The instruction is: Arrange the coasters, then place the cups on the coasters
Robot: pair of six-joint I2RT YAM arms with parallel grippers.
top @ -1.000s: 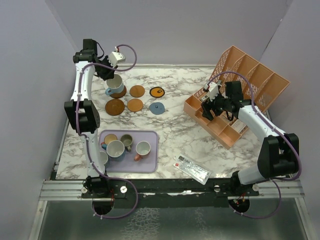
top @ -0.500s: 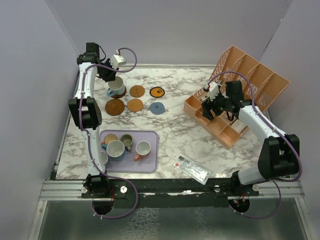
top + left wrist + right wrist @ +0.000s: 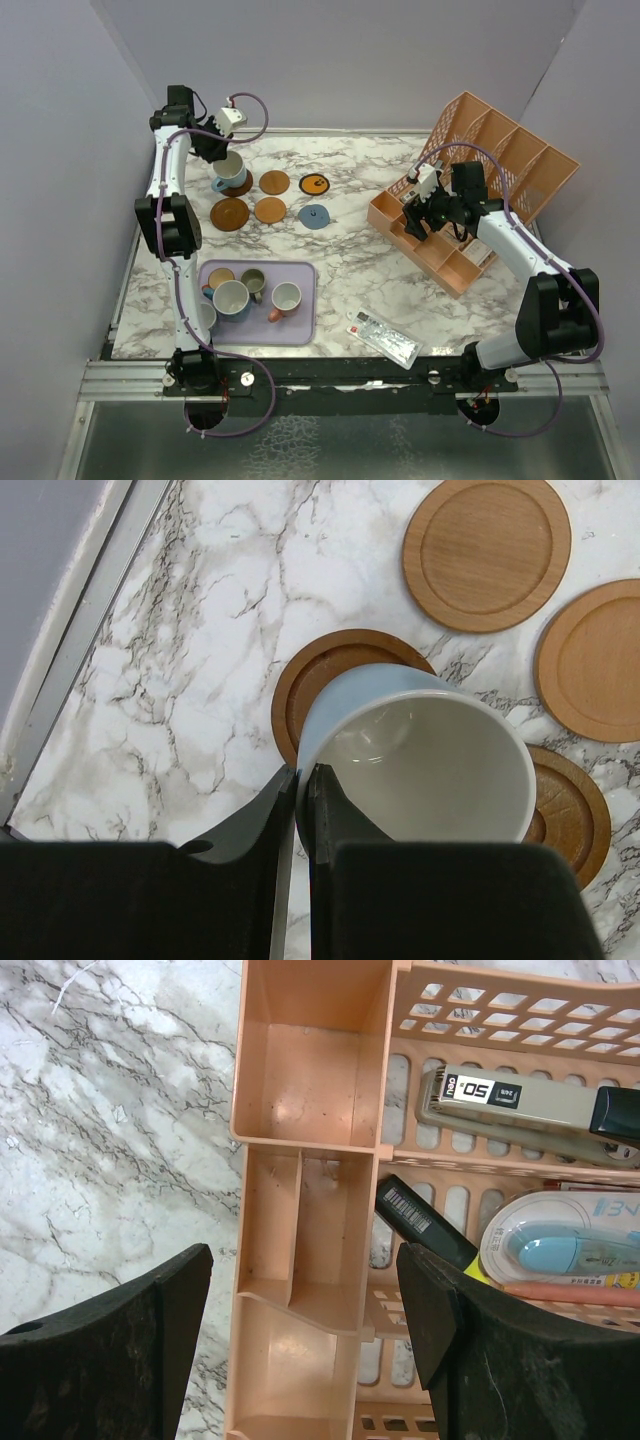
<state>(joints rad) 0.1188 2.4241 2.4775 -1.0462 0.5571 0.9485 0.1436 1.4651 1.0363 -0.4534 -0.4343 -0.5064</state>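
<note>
My left gripper (image 3: 302,775) is shut on the rim of a light blue cup (image 3: 420,760), one finger inside and one outside. The cup (image 3: 231,168) sits tilted over a dark brown coaster (image 3: 330,660) at the back left; I cannot tell whether it rests on it. A second dark brown coaster (image 3: 230,213), two tan-orange coasters (image 3: 274,182) (image 3: 270,209), an orange coaster with a black mark (image 3: 315,184) and a grey-blue coaster (image 3: 315,216) lie beside it in two rows. Several cups (image 3: 232,298) stand on the lavender tray (image 3: 304,328). My right gripper (image 3: 305,1270) hangs open over the orange organiser (image 3: 310,1070), holding nothing.
The organiser (image 3: 470,200) at the right holds a stapler (image 3: 520,1110), a marker (image 3: 425,1222) and a correction tape (image 3: 565,1250). A flat packet (image 3: 383,338) lies near the front edge. Purple walls close in the left, back and right sides.
The left wrist has come down a little, keeping the blue cup over the dark coaster. The right arm has not moved.
</note>
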